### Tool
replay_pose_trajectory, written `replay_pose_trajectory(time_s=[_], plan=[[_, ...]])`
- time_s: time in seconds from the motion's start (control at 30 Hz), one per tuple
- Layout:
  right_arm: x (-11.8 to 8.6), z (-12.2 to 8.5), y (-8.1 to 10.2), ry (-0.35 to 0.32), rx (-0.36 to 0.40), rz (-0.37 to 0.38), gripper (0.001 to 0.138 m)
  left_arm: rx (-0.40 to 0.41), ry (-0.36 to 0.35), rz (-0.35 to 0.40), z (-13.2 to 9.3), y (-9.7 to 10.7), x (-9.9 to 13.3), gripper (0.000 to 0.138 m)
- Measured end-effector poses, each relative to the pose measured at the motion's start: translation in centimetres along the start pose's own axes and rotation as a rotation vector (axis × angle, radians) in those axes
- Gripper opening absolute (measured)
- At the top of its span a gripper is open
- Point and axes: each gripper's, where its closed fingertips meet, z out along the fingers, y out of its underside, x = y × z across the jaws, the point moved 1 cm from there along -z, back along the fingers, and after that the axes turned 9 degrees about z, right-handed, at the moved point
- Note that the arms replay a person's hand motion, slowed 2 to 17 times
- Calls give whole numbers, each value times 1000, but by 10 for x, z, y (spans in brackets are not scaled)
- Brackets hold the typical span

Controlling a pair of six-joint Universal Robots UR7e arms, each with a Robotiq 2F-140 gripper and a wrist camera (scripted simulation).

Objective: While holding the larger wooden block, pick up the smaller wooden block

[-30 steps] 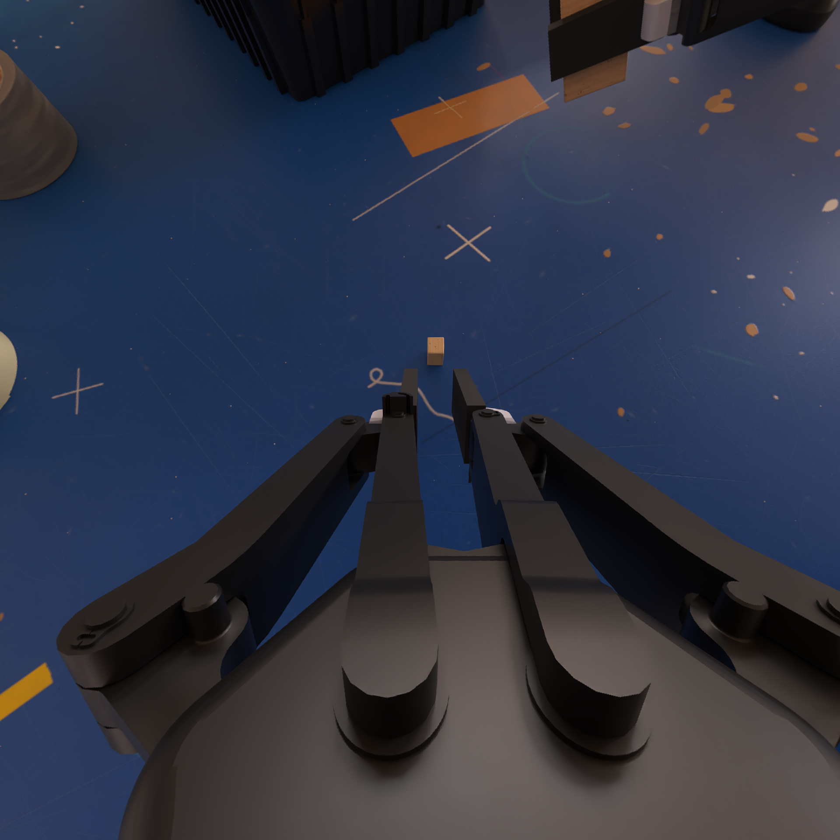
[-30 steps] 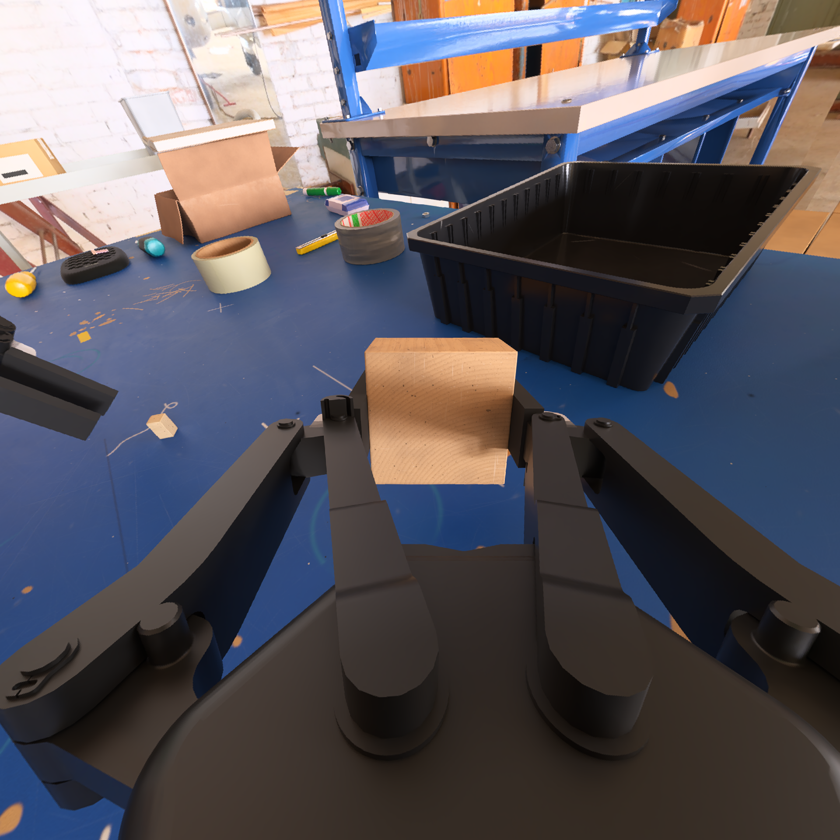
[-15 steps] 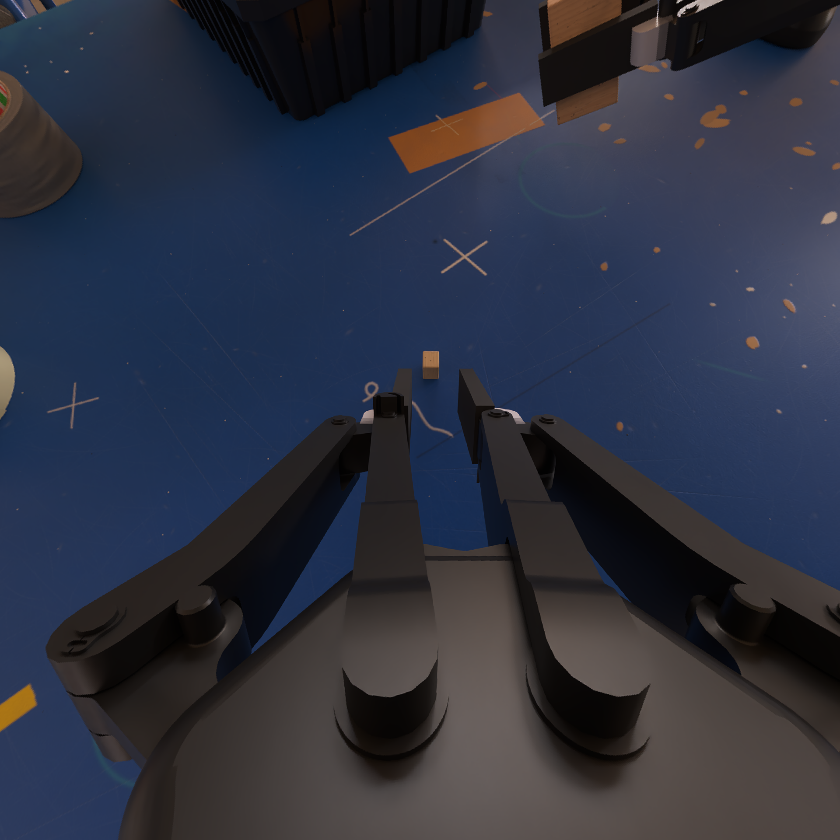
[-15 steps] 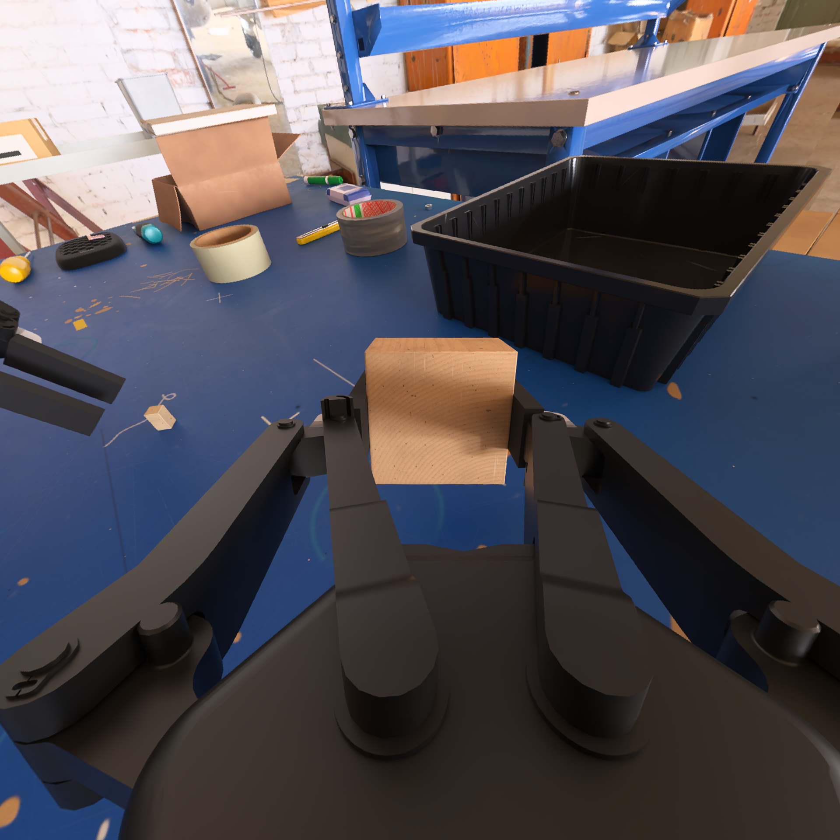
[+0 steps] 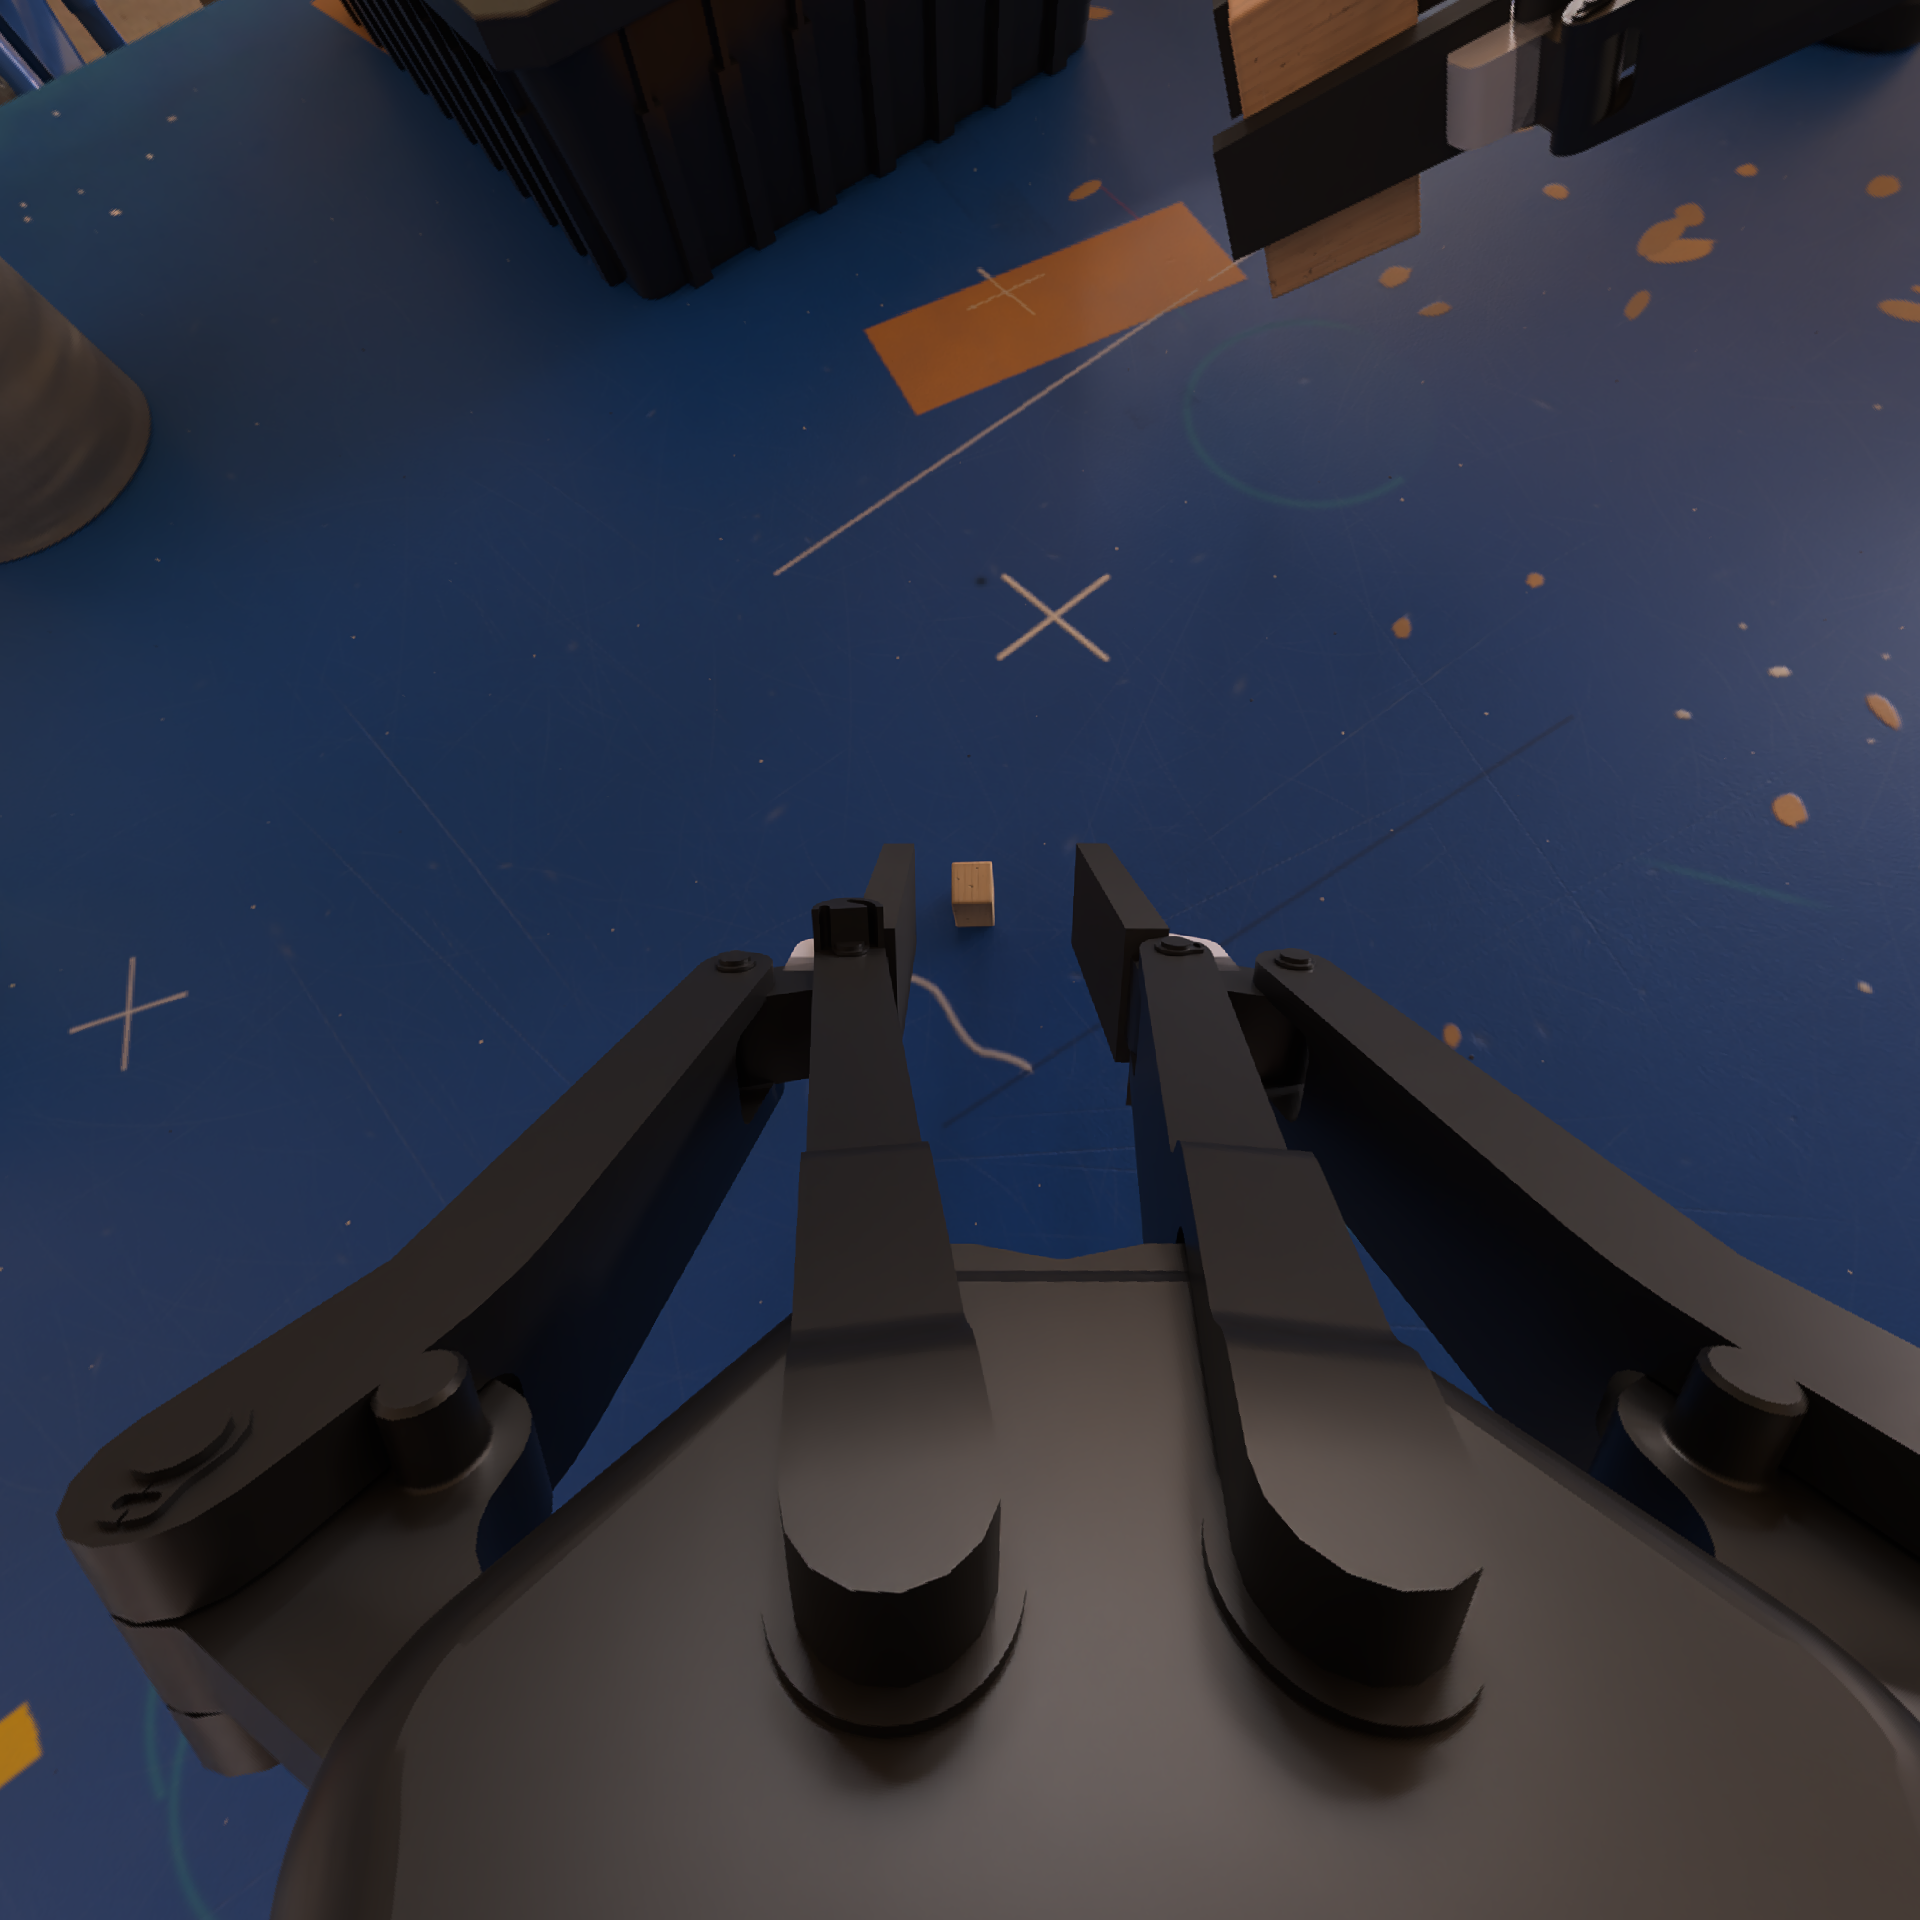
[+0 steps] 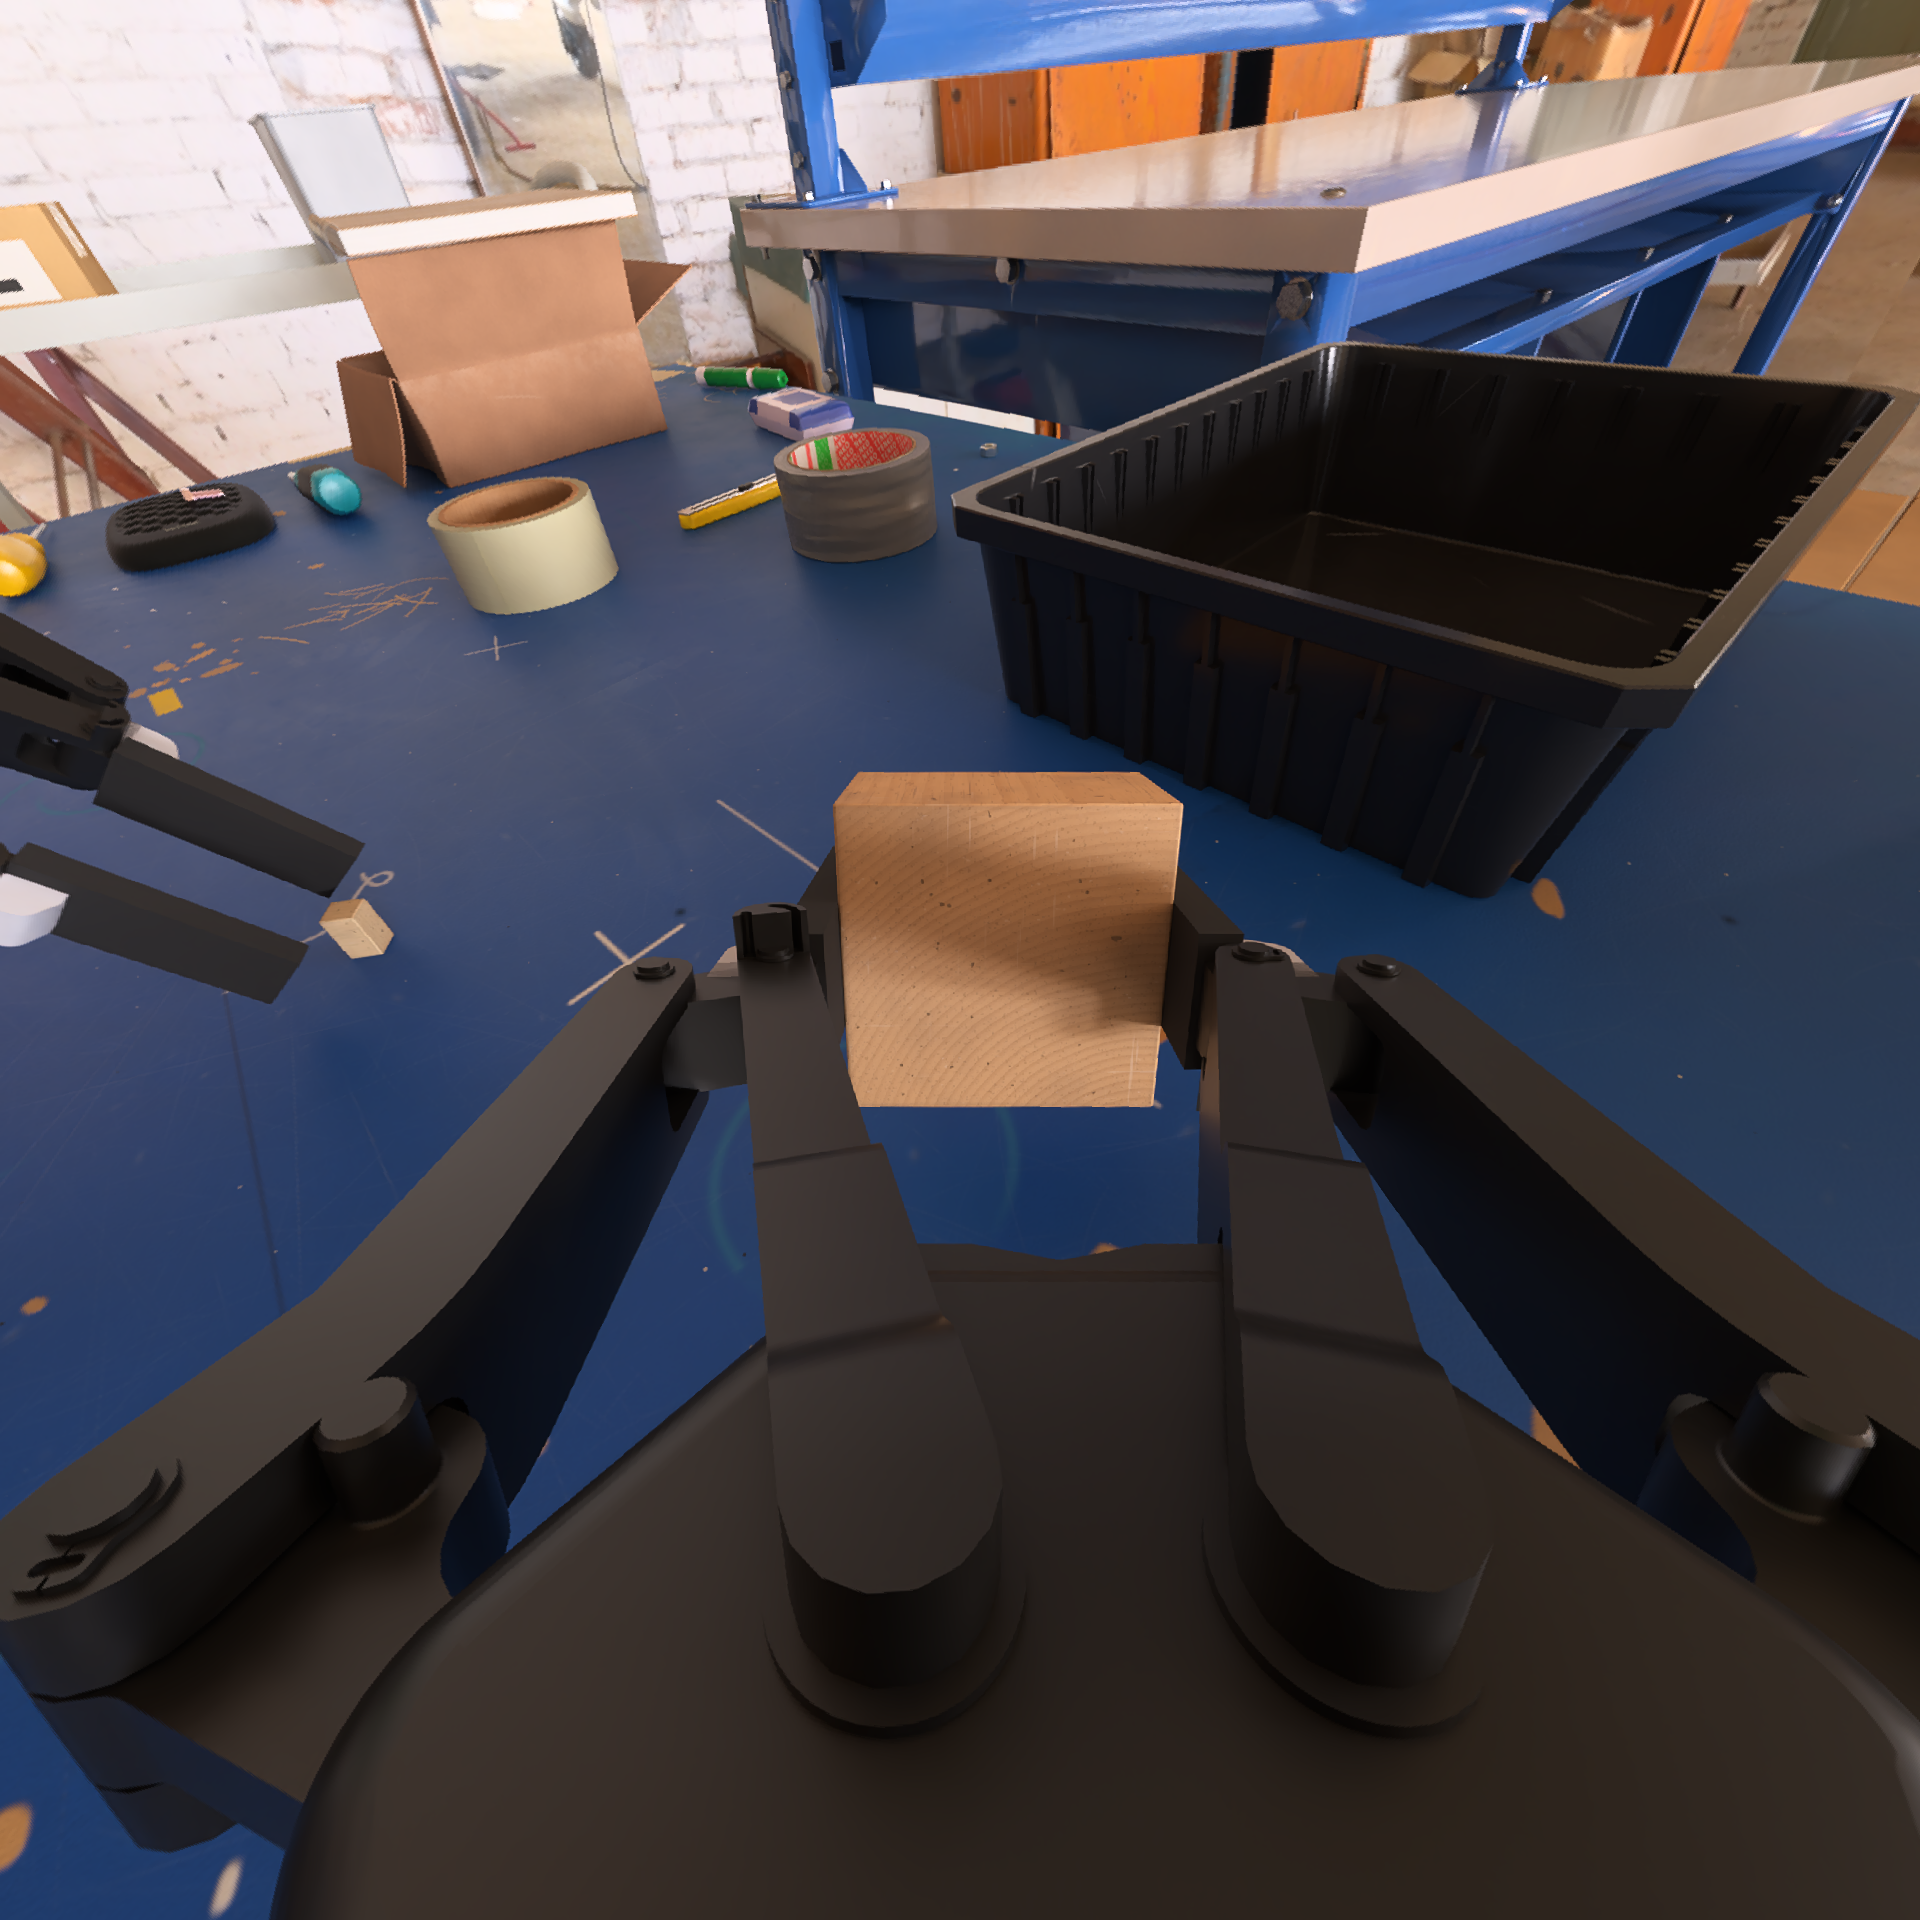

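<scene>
The smaller wooden block (image 5: 972, 894) is a tiny tan cube lying on the blue table. My left gripper (image 5: 992, 883) is open, and the cube sits between its fingertips, nearer the left finger, not touching either. The cube also shows in the right wrist view (image 6: 356, 927), just off the tips of the left gripper (image 6: 312, 914). My right gripper (image 6: 1003, 935) is shut on the larger wooden block (image 6: 1003, 935), a big tan cube held above the table. That block shows in the left wrist view (image 5: 1320, 135) at the top right.
A black plastic bin (image 6: 1299, 665) stands at the right in the right wrist view, and at the top, left of centre, in the left wrist view (image 5: 727, 125). A beige tape roll (image 6: 525, 545), a grey tape roll (image 6: 857, 499), a cardboard box (image 6: 499, 332) and small tools lie at the far side. The blue table (image 5: 520, 623) bears chalk marks.
My left gripper has moved forward and down toward the small cube and its fingers have spread wider. The cube now lies between the fingertips. The right gripper holds the big block still.
</scene>
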Motion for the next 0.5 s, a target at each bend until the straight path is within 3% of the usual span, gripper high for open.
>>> replay_pose_trajectory(time_s=[0.27, 0.5], plan=[[-1, 0, 1, -2, -9, -11, 66, -20, 3, -5, 13, -1, -2, 40], [-3, 1, 3, -8, -17, -16, 66, -11, 27, -36, 15, -3, -4, 30]])
